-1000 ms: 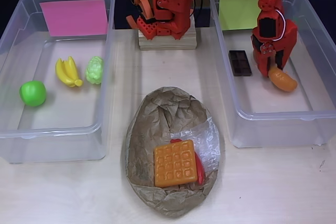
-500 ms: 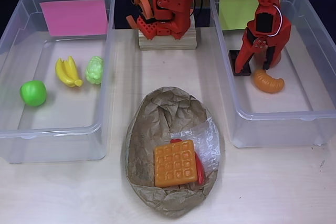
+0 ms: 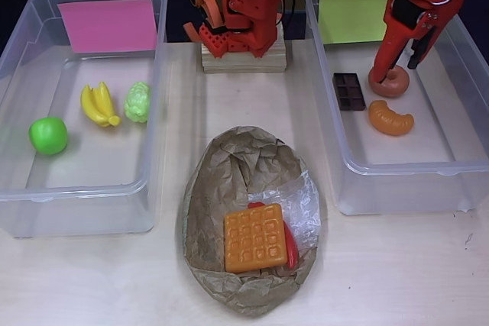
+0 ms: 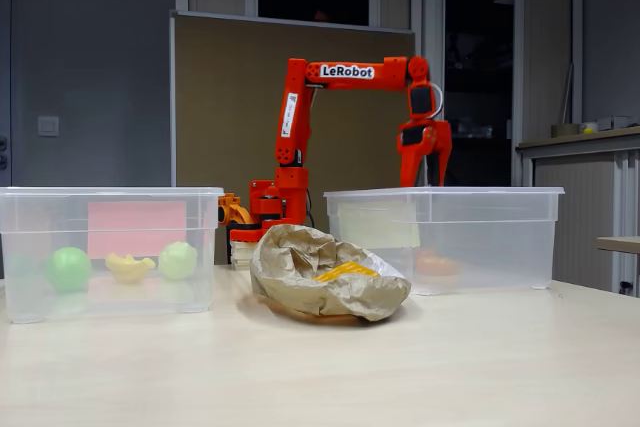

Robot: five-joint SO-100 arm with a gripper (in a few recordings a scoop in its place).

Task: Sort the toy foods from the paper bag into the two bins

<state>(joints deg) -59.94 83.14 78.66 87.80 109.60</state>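
In the overhead view my orange gripper (image 3: 397, 65) hangs open and empty over the back of the right bin (image 3: 412, 167), which carries a yellow-green label (image 3: 348, 17). Under it lie a donut (image 3: 388, 82), a croissant (image 3: 390, 118) and a brown chocolate bar (image 3: 350, 91). The left bin (image 3: 76, 192) with the pink label (image 3: 107, 24) holds yellow bananas (image 3: 99, 104), pale green grapes (image 3: 137, 101) and a green apple (image 3: 48, 135). The brown paper bag (image 3: 229, 181) lies between the bins with an orange waffle (image 3: 254, 237) on a red chili (image 3: 290, 246). The fixed view shows the gripper (image 4: 425, 179) raised above the right bin's rim (image 4: 445, 192).
The arm's base (image 3: 243, 13) stands on a wooden block (image 3: 244, 59) at the back between the bins. Bare table (image 3: 397, 272) lies in front of the bins and beside the bag. In the fixed view a brown board (image 4: 230, 97) stands behind the arm.
The gripper let go of the croissant, which now lies in the right bin. It then rose and drew back toward the yellow-green label, uncovering the donut.
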